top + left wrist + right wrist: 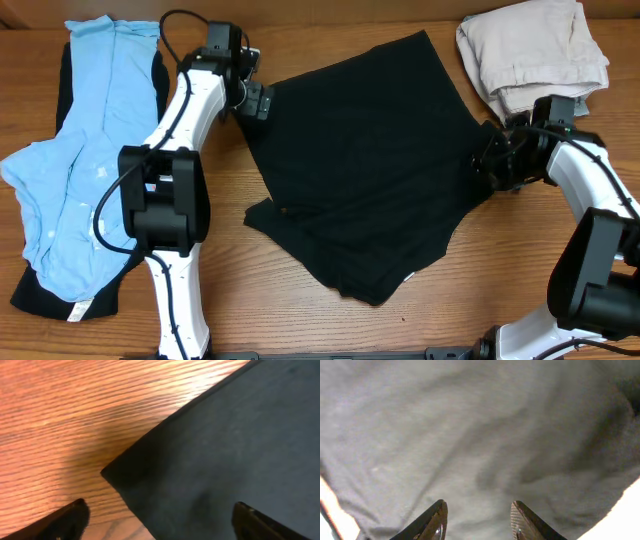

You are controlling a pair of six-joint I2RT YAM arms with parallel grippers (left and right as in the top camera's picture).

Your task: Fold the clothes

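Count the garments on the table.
4: central black garment; light blue garment at left, lying on a second black garment; beige garment in the far-right corner. Others may hide underneath.

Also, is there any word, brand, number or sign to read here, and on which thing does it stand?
None can be read.
On the black garment, a white label at its lower edge: too small to read.
On the dark garment under the light blue garment, a white tag: too small to read.
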